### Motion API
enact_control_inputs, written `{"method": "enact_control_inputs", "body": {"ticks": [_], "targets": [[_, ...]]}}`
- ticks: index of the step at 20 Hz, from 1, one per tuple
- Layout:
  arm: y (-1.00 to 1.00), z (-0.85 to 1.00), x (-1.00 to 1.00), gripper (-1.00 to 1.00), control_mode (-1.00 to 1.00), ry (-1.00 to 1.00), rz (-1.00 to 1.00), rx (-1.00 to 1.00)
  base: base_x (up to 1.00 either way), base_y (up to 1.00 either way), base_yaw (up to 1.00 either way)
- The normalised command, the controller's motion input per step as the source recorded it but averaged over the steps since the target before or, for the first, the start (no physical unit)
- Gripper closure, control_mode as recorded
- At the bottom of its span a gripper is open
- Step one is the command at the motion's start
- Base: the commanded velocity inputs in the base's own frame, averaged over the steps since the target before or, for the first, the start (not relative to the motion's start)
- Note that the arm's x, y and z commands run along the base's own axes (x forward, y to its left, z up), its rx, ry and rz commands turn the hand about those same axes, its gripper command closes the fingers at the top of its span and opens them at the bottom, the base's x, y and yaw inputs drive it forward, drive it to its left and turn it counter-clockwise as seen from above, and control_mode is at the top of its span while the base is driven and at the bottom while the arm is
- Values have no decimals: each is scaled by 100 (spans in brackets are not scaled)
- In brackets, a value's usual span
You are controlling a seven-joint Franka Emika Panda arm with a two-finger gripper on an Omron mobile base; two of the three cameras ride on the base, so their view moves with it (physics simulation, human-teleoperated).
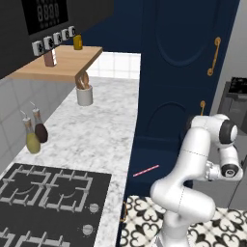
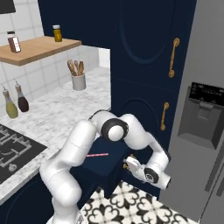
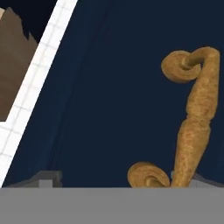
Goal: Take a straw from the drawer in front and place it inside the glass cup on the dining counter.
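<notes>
Straw [image 2: 97, 154] lies in the open drawer [image 2: 103, 162]; arm bends low, pincer [image 2: 129, 165] at drawer front.

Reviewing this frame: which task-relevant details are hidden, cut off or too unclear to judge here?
- Gripper opening: in the right base view the hand covers the fingers; in the hand view only the finger tips peek over the bottom band, so the state cannot be told.
- Straw: the arm hides its near end in the right base view.
- Drawer interior: dark in both base views, so contents beyond the straw are unreadable.
</notes>
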Motion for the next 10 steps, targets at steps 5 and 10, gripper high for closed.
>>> {"method": "enact_control_inputs", "body": {"ticks": [5,10], "targets": [[-11,43,-45,-100,-100,3,-24,-29,0,0,0],[-35,24,-34,-100,-100,22,-26,-23,0,0,0]]}}
